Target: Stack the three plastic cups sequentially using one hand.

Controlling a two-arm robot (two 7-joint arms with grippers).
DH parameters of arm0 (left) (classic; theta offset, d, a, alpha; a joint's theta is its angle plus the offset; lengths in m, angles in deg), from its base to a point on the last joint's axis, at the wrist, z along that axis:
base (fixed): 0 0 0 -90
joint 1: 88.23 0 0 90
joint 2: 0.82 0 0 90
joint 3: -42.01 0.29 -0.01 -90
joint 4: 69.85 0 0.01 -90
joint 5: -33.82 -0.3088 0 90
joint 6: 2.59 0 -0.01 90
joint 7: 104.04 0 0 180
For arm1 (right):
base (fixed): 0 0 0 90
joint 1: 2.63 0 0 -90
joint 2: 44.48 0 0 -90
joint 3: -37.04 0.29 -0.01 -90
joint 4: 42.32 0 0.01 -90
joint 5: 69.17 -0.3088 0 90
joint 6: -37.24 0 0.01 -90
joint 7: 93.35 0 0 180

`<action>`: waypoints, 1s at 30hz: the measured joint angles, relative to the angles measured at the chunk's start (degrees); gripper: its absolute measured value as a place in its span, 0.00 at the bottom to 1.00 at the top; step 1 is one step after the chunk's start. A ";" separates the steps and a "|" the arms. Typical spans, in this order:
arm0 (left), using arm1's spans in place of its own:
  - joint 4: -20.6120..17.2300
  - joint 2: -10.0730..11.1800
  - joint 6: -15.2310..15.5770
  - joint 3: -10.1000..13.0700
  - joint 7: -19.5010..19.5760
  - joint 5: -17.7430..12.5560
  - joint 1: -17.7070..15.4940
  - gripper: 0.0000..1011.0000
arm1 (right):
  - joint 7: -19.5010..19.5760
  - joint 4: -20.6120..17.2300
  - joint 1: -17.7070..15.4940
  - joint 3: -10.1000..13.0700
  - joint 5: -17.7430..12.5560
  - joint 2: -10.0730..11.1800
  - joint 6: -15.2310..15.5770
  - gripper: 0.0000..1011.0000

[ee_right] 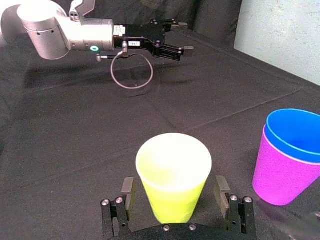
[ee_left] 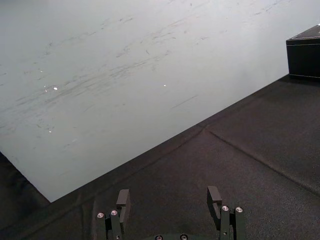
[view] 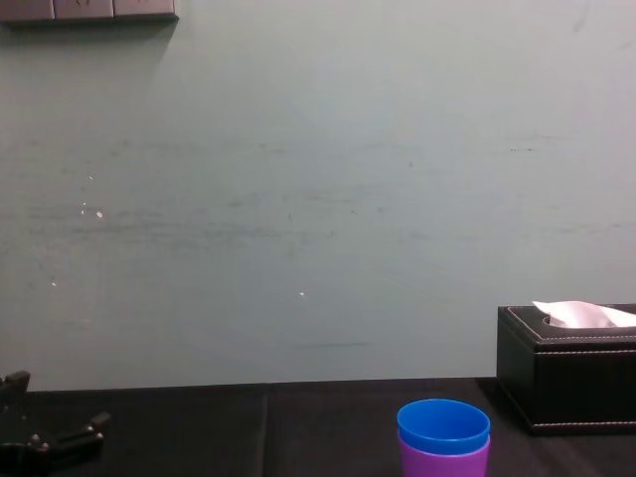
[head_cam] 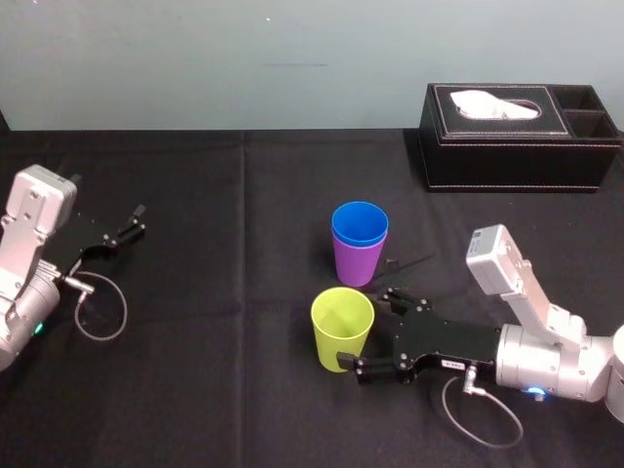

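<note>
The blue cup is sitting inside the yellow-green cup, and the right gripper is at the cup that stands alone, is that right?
Not quite: the head view shows the blue cup sitting inside the purple cup, not the yellow-green cup. The right gripper is at the cup that stands alone, the yellow-green one.

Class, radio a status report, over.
Right gripper open, straddling yellow-green plastic cup. Blue cup nested in purple cup. Left gripper parked, open. Black tissue box far behind.
</note>
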 joint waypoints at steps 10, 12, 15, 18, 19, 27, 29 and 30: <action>0.00 0.00 0.00 0.00 0.00 0.00 0.00 1.00 | -0.24 1.87 2.17 -1.15 0.69 -1.63 0.10 0.99; 0.00 0.00 0.00 0.00 0.00 0.00 0.00 1.00 | -0.24 1.87 2.16 -1.14 0.70 -1.62 0.10 0.99; 0.00 0.00 0.00 0.00 0.00 0.00 0.00 1.00 | -0.24 1.83 2.10 -1.11 0.70 -1.56 0.10 0.99; 0.00 0.00 0.00 0.00 0.00 0.00 0.00 1.00 | -0.23 1.76 2.04 -1.08 0.70 -1.53 0.10 0.99; 0.00 0.00 0.00 0.00 0.00 0.00 0.00 1.00 | -0.23 1.74 2.02 -1.07 0.70 -1.52 0.10 0.99; 0.00 0.00 0.00 0.00 0.00 0.00 0.00 1.00 | -0.20 1.64 1.95 -1.01 0.70 -1.45 0.10 0.81; 0.00 0.00 0.00 0.00 0.00 0.00 0.00 1.00 | -0.20 1.62 1.93 -1.00 0.69 -1.45 0.09 0.78; 0.00 0.00 0.00 0.00 0.00 0.00 0.00 1.00 | -0.20 1.61 1.92 -0.98 0.69 -1.44 0.08 0.76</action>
